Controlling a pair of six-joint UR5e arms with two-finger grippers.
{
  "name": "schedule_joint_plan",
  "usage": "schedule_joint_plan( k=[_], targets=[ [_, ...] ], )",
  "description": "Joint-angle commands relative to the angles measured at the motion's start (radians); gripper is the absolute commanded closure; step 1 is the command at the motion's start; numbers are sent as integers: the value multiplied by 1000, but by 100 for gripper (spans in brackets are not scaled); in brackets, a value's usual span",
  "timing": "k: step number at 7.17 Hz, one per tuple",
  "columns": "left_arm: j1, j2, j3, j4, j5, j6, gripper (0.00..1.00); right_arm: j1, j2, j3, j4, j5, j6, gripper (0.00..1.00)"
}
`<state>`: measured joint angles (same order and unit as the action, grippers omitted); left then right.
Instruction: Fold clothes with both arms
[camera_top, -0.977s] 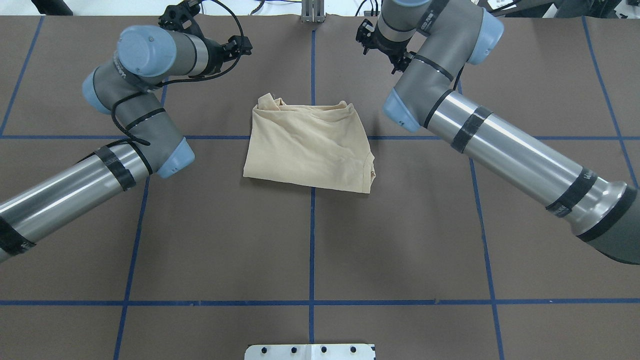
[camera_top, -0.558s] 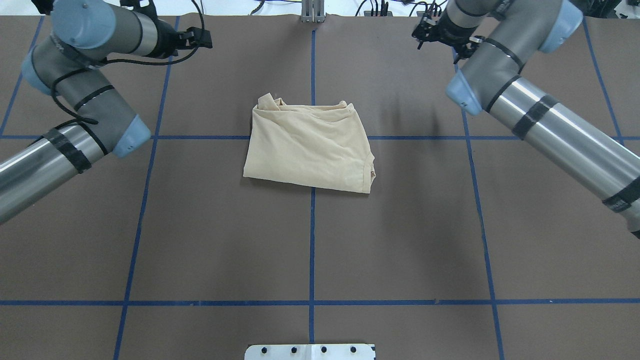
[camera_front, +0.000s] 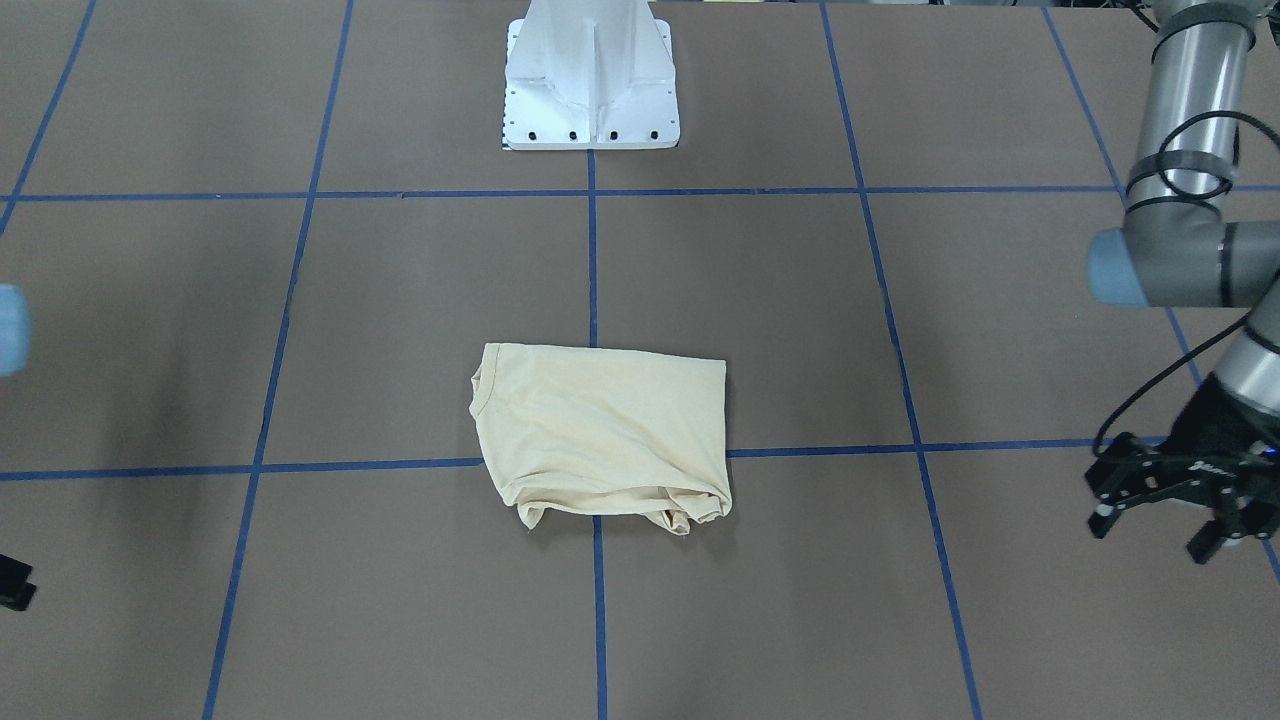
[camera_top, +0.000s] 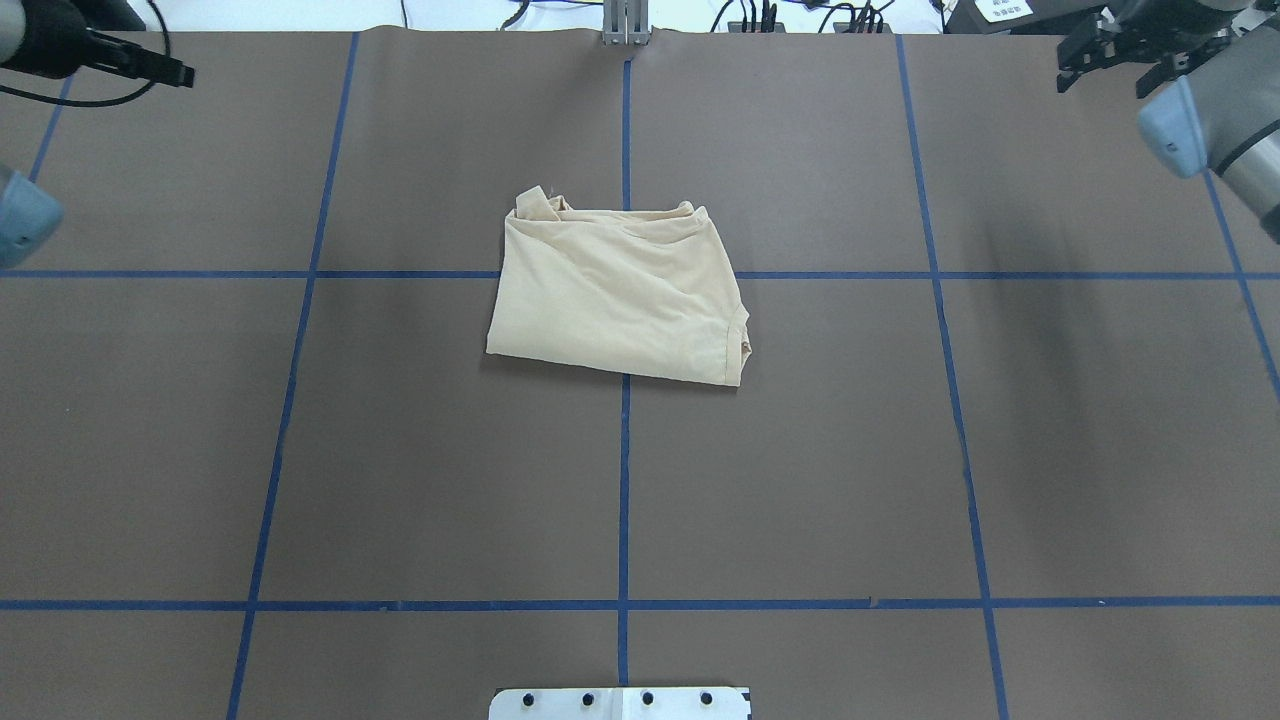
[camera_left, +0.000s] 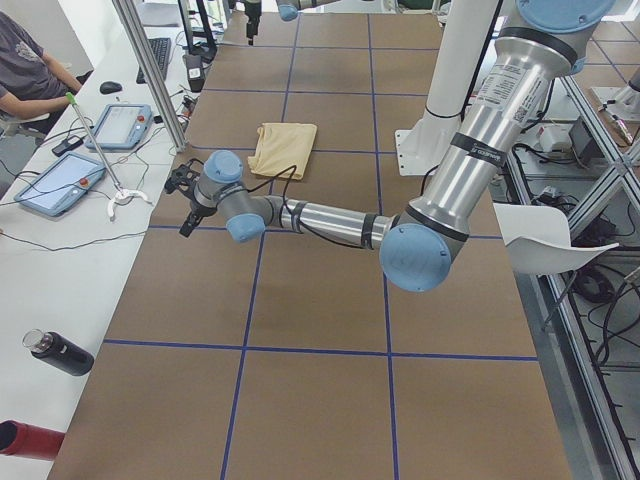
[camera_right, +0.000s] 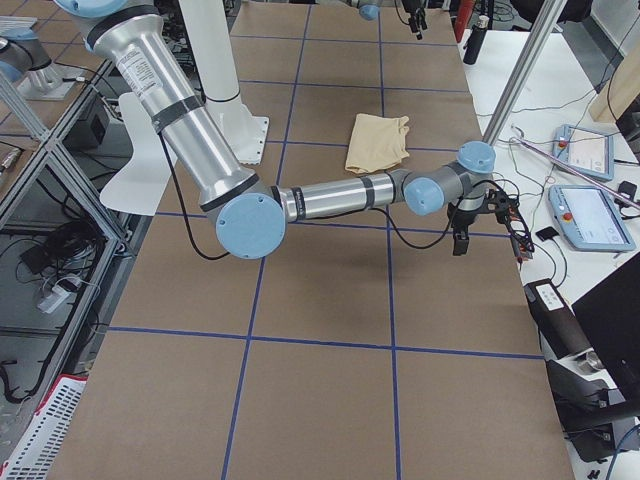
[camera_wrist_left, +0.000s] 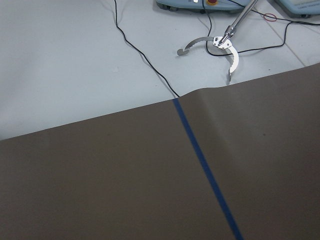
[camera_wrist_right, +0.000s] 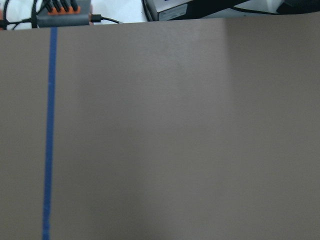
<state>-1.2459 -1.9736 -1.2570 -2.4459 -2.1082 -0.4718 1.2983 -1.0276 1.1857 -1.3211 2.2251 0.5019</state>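
Note:
The pale cream-yellow T-shirt (camera_top: 620, 305) lies folded into a rough rectangle at the table's middle, print hidden; it also shows in the front-facing view (camera_front: 605, 435). My left gripper (camera_front: 1160, 535) hovers far out toward the table's left side, jaws open and empty; the overhead view shows it side-on in the top left corner (camera_top: 150, 65). My right gripper (camera_top: 1100, 70) is in the top right corner, far from the shirt, jaws apart and empty. Only a black sliver of it (camera_front: 12, 585) shows in the front-facing view. Both wrist views show mostly bare table.
The white pedestal base (camera_front: 590, 100) stands at the robot's side of the brown table (camera_top: 400, 450). Beyond the far edge is a white desk with tablets (camera_left: 60, 185), cables and a seated person (camera_left: 30, 70). A dark bottle (camera_left: 60, 352) lies there.
Both arms have swung outward from beside the shirt to the table's far corners. The shirt has not moved. Both grippers stay open.

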Motion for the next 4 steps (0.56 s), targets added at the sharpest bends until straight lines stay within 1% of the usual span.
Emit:
schedule_joint_plan(
  k=[1, 2, 3, 4],
  targets=[
    [-134, 65, -2, 77, -114, 254, 0, 105, -76, 28, -139, 19, -370, 0],
    [-176, 65, -8, 176, -118, 377, 0, 146, -92, 32, -182, 56, -428, 0],
    [-188, 70, -12, 244, -119, 431, 0, 170, -127, 70, -208, 123, -439, 0],
    [-194, 100, -33, 254, -118, 432, 0, 171, -197, 148, -207, 131, -430, 0]
  ],
)
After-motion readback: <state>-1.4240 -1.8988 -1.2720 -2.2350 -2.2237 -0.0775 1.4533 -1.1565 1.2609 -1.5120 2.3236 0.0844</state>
